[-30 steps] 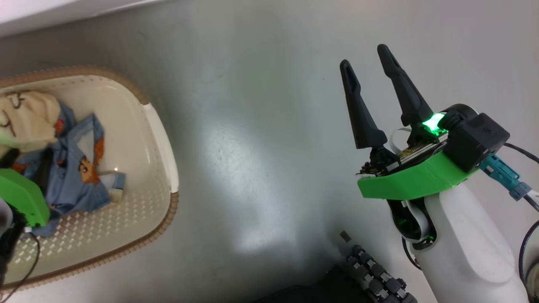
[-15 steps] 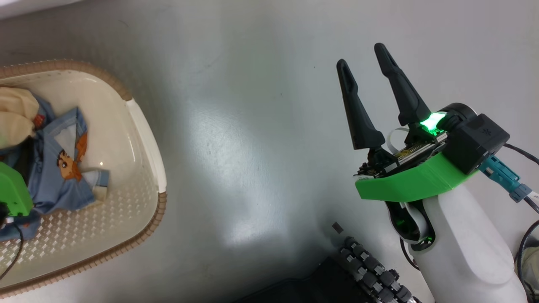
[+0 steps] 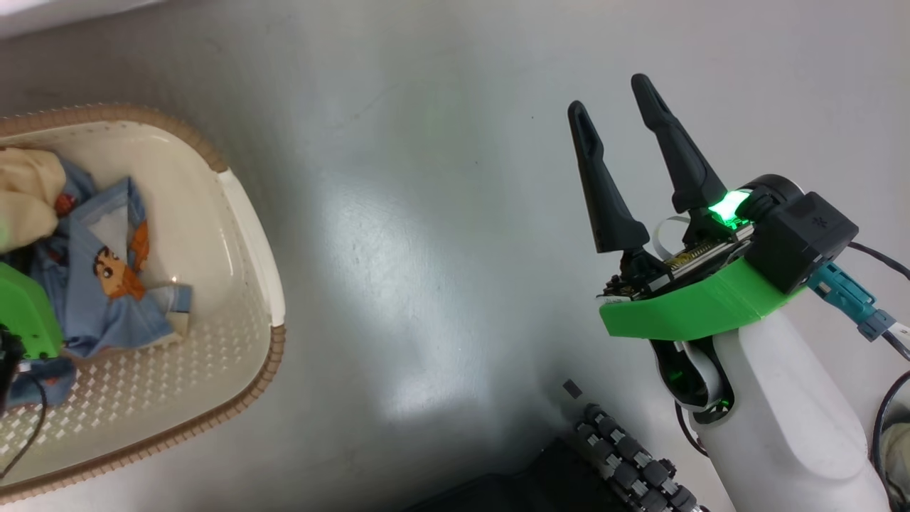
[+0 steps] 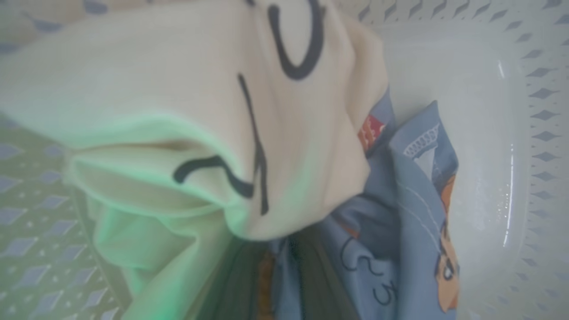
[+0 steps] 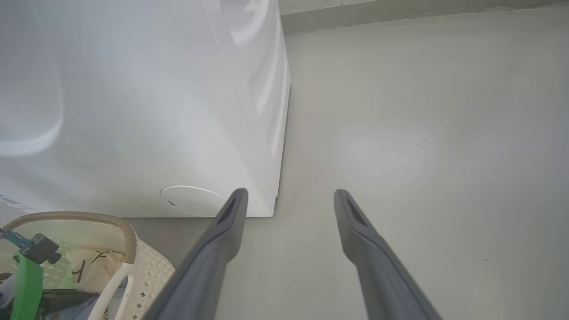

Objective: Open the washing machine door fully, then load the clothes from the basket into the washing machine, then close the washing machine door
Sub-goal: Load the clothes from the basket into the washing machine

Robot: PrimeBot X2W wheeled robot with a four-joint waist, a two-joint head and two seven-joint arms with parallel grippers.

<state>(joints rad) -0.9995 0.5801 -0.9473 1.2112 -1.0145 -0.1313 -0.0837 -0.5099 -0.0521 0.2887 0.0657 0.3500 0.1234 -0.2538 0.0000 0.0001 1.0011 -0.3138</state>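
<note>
The cream basket (image 3: 245, 377) with its brown rim stands on the floor at the left, and its rim (image 5: 129, 240) shows again in the right wrist view. Inside lie the clothes (image 3: 106, 284): a cream garment (image 4: 178, 89) over light blue cartoon-print fabric (image 4: 400, 200). My left gripper (image 4: 278, 253) is sunk in the heap, its dark fingers close together with blue fabric showing between them. Its green wrist mount (image 3: 25, 320) shows over the basket. My right gripper (image 3: 615, 107) hovers open and empty above bare floor. The washing machine (image 5: 155, 111) stands white beside the basket. The washing machine door is out of view.
Glossy grey floor (image 3: 426, 249) spreads between the basket and my right arm. A dark ribbed cable chain (image 3: 625, 455) lies at the bottom edge by my white forearm. The machine's round white flap (image 5: 191, 201) sits low near its corner.
The head camera has shifted, so the basket sits further left in the picture. The blue fabric in the basket has shifted and bunched a little. My right gripper keeps its open pose.
</note>
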